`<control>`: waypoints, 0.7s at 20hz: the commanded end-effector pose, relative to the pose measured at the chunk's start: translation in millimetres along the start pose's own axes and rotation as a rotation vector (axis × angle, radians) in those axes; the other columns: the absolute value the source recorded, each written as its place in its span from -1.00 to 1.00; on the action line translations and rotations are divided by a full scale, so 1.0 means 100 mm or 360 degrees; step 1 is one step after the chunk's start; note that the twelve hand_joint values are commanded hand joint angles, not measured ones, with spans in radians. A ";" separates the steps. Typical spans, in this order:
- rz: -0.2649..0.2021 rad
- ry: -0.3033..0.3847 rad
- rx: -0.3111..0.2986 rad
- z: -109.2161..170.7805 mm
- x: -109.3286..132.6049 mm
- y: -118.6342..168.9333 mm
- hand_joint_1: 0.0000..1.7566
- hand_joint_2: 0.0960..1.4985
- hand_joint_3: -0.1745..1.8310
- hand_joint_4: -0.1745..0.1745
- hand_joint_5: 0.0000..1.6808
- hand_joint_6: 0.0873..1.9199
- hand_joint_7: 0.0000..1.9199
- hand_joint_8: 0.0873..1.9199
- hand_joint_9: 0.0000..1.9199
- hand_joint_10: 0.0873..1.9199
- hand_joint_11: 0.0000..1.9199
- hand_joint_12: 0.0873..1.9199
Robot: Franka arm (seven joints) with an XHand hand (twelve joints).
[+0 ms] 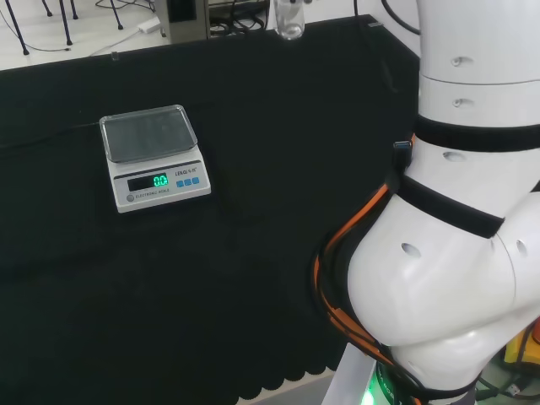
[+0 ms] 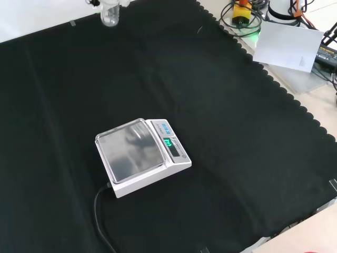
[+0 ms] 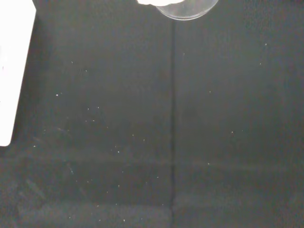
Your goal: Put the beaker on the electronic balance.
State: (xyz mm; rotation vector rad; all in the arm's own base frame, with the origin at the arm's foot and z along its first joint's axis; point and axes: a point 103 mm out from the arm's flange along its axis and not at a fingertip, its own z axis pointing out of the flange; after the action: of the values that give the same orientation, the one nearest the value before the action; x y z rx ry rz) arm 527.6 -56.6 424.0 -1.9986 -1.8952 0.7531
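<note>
Here, a clear beaker (image 1: 288,21) hung at the top edge of the head view, right of centre, above the far edge of the black-clothed tabletop (image 1: 253,278). In the front view the same beaker (image 2: 109,14) showed at the upper left of the frame, with a white part of the robot hand (image 2: 95,3) touching it at the very top edge. The fingers were gripping the glass. Nothing could be made out inside the beaker. In the wrist view its round glass base (image 3: 185,9) sat against the frame's edge under a blurred white piece of the robot hand (image 3: 156,2).

The electronic balance (image 1: 156,160) stood well apart from the beaker, in the left half of the head view, its pan (image 1: 148,133) bare and its green display lit. In the front view the balance (image 2: 142,155) sat near the centre of the frame, a black cable (image 2: 102,221) trailing from it toward the lower edge. The arm's white links (image 1: 456,211) filled the right side of the head view.
</note>
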 end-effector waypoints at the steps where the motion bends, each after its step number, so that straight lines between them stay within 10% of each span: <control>1: -0.0037 -0.0031 -0.0001 -0.07 0.10 -0.18 0.22 0.73 -0.86 -1.00 -0.21 0.51 -0.40 0.09 -0.10 0.08 -0.11 0.11; 14: -0.0285 -0.0073 0.0058 -0.04 0.80 0.21 0.22 0.72 -0.85 -1.00 -0.21 0.51 -0.39 0.10 -0.10 0.08 -0.12 0.11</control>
State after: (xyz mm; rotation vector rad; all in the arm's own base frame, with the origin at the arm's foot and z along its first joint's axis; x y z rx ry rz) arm 531.9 -19.9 416.8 -1.8867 -1.9638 0.7853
